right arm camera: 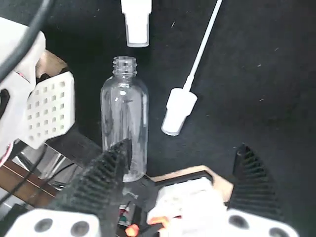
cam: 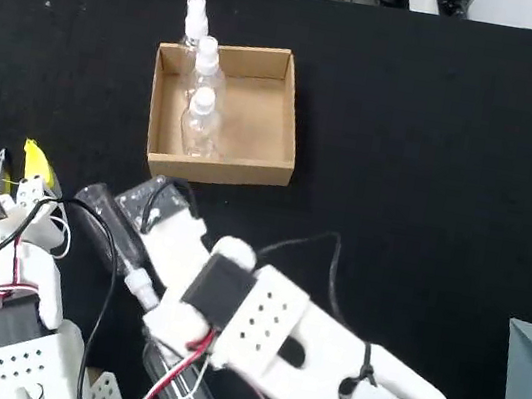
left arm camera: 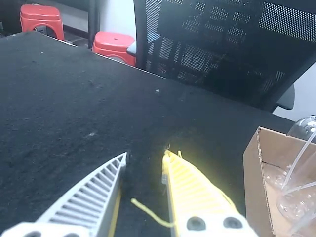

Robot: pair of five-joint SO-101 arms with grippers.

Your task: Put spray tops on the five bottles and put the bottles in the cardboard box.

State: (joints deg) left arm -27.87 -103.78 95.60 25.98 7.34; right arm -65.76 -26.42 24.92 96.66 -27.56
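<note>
I have three capped bottles (cam: 201, 118) in a row along the left wall of the cardboard box (cam: 259, 117), which sits toward the table's (cam: 438, 136) far edge. I can't tell whether the farthest one stands inside.

So I judge I'm on the fourth bottle. My right gripper (right arm camera: 181, 148) hangs with its black fingers spread wide above an uncapped bottle (right arm camera: 123, 118) at the near edge, beside the left arm's base (right arm camera: 47, 108). A spray top (right arm camera: 177, 111) with its long dip tube lies just beside that bottle, and a second spray top (right arm camera: 137, 22) lies beyond its neck.

My left gripper (left arm camera: 145, 156) is partly open, holding nothing, over bare table near the box.

Next I'd close on the bottle. The other gripper must then thread the tube into the neck, and that needs careful alignment.
</note>
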